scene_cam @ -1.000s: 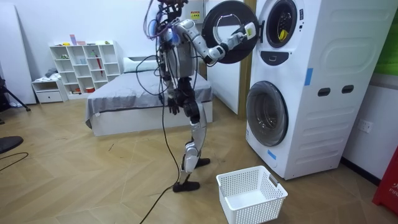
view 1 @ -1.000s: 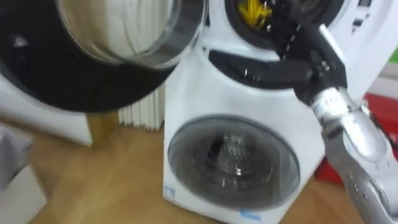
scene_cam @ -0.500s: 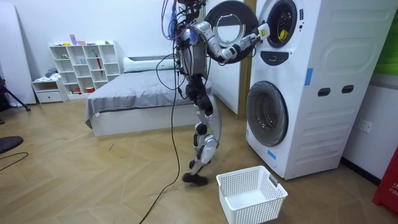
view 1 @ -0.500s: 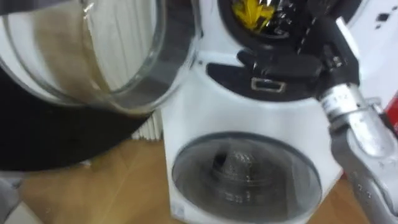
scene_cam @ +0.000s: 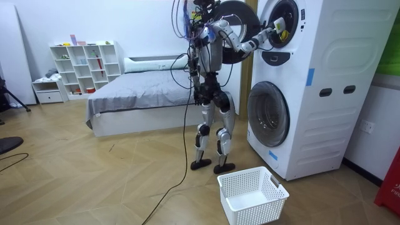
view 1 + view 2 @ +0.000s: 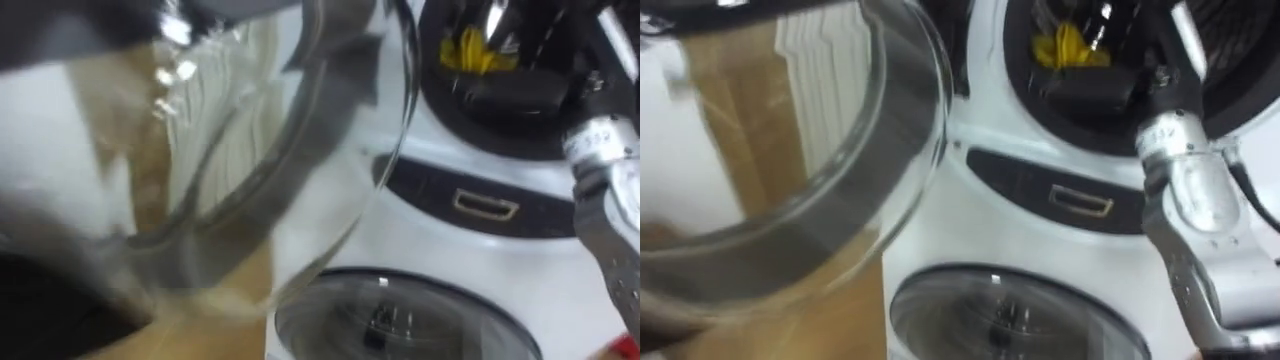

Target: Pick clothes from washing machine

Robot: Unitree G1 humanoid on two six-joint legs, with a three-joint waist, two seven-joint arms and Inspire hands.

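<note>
A yellow cloth (image 6: 468,55) lies inside the drum of the upper washing machine (image 5: 294,37), whose round glass door (image 6: 250,150) stands swung open to my left. I stand right in front of the stacked machines. My right arm reaches up into the drum's mouth, and my dark right hand (image 6: 1098,85) sits at the drum's lower lip, just beside and under the yellow cloth (image 6: 1065,45). Its grip is hidden in the dark opening. My left hand (image 5: 199,97) hangs low by my hip in the room view.
The lower machine's door (image 6: 400,320) is closed below the control panel (image 6: 1080,200). A white laundry basket (image 5: 253,195) stands on the wooden floor in front of the machines, beside my feet. A bed (image 5: 137,100) and a white shelf (image 5: 81,65) are behind me.
I have stepped closer to the machines, so the open door and drum loom larger. My right hand has moved from the machine's front up into the upper drum mouth by the yellow cloth.
</note>
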